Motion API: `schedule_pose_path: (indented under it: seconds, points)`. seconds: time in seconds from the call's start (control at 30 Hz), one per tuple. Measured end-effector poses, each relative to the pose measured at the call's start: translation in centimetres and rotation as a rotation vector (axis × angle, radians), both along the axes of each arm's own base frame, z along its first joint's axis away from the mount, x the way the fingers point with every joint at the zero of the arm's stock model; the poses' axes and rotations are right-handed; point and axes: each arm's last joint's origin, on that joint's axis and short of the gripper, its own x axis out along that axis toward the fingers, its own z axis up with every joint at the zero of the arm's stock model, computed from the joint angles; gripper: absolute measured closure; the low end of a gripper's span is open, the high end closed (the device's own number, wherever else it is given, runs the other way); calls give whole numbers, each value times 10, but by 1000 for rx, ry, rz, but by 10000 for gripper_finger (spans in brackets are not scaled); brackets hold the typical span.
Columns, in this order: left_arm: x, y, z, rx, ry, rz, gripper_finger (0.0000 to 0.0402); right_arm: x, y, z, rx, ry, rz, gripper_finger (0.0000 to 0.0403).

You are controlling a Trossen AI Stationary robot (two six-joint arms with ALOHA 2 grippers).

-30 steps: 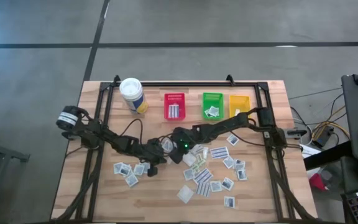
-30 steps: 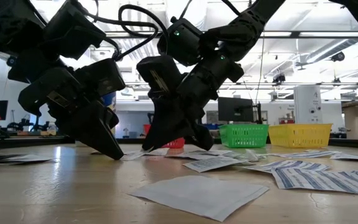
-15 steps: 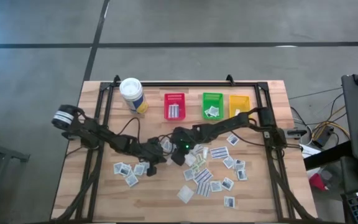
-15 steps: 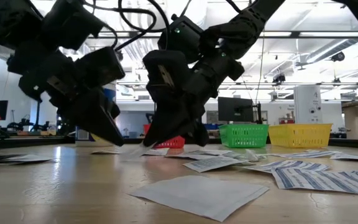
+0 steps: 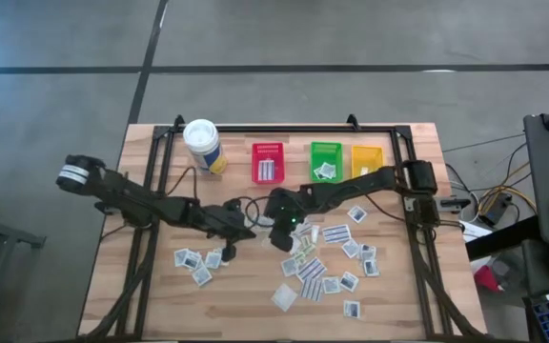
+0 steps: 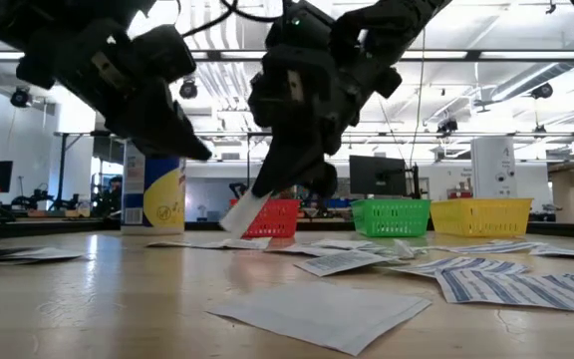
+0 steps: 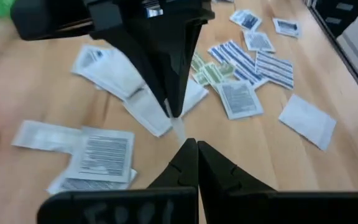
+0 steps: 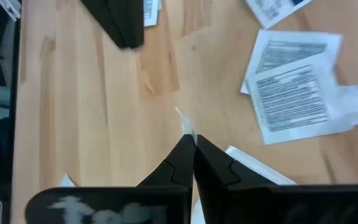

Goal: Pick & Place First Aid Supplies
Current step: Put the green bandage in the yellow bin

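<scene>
With some packets already in the red bin (image 5: 268,162) and green bin (image 5: 325,161), the right gripper (image 6: 267,189) is clamped on a white packet (image 6: 244,211) above many loose ones, the left gripper (image 5: 246,230) closed, empty.

Most of the packet (image 8: 185,127) pinched in my right gripper (image 8: 193,144) hides behind my fingers; only a corner shows. My left gripper (image 7: 193,148) looks across at blurred packets. The red bin's (image 5: 268,162) contents are too small to read, toward twelve o'clock.
</scene>
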Motion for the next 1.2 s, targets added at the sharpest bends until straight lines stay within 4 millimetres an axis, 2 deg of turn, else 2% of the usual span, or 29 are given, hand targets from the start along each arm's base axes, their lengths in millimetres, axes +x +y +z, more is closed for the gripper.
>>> schedule_pose_path:
  seconds: [0.13,0.37,0.9,1.2]
  points:
    - [-6,7,11,7,-21,18,401,-10,-7,11,-24,-25,3,395]
    - [-16,20,21,10,-13,64,401,-43,-24,24,-114,-21,-75,395]
    - [-17,40,24,44,-11,154,401,-154,-74,52,-268,-64,-458,394]
    - [-18,53,24,46,-4,206,401,-205,-96,67,-363,-144,-684,394]
